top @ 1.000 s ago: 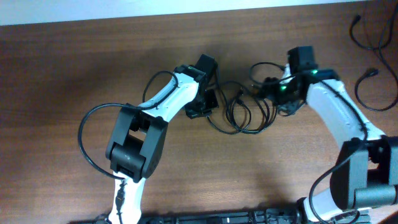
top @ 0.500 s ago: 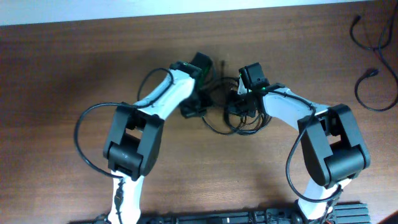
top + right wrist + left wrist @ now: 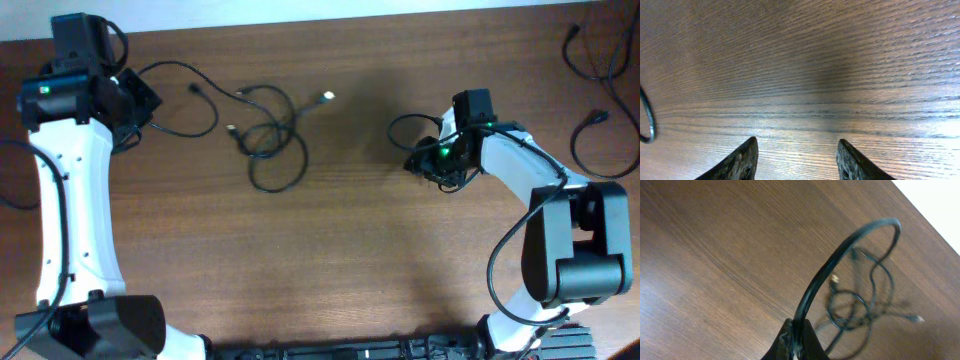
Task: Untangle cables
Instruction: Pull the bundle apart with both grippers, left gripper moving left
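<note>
**A:** Why is the left arm [image 3: 60, 170] sitting so far out at the corner of the tabletop [image 3: 350, 270]?

**B:** Its jaws are clenched on one cord [image 3: 836, 259]. The wrist view shows the cord arching up out of them and running down toward the tangle [image 3: 268, 140]. I'd say holding the end that far out is meant to draw one strand clear of the rest.

**A:** And the tangle itself?

**B:** It lies flat on the wood left of centre, well apart from both arms. A few loops cross each other, and the small plugs stick out loose. It isn't undone yet.

**A:** Then the right arm [image 3: 520, 165]: is it carrying anything?

**B:** No. Its jaws are spread with only bare wood between them, and they hover low, right of centre. They look ready to take a second strand so the two arms can pull against each other.

**A:** What about the far right edge?

**B:** There are two loose cords [image 3: 600, 117] there, lying apart from the knot and probably already sorted.
</note>
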`<state>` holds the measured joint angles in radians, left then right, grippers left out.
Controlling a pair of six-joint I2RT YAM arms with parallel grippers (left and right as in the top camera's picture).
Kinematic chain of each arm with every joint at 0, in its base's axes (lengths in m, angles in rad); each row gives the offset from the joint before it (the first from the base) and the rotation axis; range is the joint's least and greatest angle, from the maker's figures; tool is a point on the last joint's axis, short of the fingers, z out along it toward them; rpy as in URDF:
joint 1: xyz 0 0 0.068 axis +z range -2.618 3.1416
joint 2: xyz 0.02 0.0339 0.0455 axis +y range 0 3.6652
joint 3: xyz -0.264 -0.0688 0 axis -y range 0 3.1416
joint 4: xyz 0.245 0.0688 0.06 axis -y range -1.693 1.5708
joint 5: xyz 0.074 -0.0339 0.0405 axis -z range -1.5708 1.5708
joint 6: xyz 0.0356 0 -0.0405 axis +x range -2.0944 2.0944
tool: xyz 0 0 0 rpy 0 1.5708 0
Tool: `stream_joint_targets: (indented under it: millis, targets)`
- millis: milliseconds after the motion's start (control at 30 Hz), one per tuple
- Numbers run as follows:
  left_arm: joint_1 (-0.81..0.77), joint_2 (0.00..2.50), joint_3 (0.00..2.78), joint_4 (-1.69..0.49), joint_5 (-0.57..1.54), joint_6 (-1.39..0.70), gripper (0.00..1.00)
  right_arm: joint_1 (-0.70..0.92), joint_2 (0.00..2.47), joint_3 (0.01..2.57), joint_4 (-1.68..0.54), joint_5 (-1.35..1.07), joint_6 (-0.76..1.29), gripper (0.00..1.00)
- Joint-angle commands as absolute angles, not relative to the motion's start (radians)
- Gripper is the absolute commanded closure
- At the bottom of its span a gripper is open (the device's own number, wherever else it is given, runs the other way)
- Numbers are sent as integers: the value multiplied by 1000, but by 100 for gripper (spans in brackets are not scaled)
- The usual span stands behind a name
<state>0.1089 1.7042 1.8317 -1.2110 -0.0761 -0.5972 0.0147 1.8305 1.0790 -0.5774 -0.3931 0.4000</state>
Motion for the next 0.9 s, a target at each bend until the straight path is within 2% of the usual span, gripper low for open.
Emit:
stream_joint_targets:
  millis: [0,67,100,133,167,233,267,300,367,467,533,567,600,633,667,733,767,867]
  targets:
    - [57,1702,1847,-1158,279,-329,100,96,1813,1079,-550,-385,393,42]
    - [-19,1697,1847,-1137,549,8,100,183,1813,1079,-476,-386,392,33]
    - [-46,1685,1847,-1135,624,111,100,224,1813,1079,-402,-402,391,31]
    - [-54,1663,1847,-1120,626,119,100,256,1813,1079,-283,-508,323,26]
    - [-54,1643,1847,-1118,626,118,100,274,1813,1079,-188,-567,303,26]
    - [-54,1592,1847,-1118,628,118,100,329,1816,1079,29,-545,303,11]
    - [-54,1565,1847,-1118,643,118,100,361,1827,1079,153,-534,303,11]
    - [-54,1523,1847,-1118,664,118,100,400,1843,1079,282,-461,303,11]
    - [-54,1460,1847,-1111,671,118,100,459,1872,1079,343,-202,328,8]
    - [-54,1368,1847,-1120,674,118,100,456,1951,1079,416,1,460,7]
    - [-33,1311,1847,-1144,619,123,100,386,1972,1079,368,99,465,18]
    - [23,1295,1847,-1156,528,121,100,310,1965,1079,300,60,464,29]
    - [54,1296,1847,-1165,476,121,100,273,1954,1079,263,31,460,36]
    - [100,1308,1847,-1190,413,109,100,205,1917,1079,188,-19,442,72]
    - [141,1323,1847,-1206,387,79,100,161,1880,1079,144,-75,442,93]
    - [171,1378,1847,-1205,389,-55,100,77,1755,1079,126,-511,397,96]
    - [139,1430,1847,-1201,389,-113,100,92,1719,1079,126,-653,397,96]
    - [-10,1573,1847,-1146,410,-168,100,174,1700,1079,146,-889,397,96]
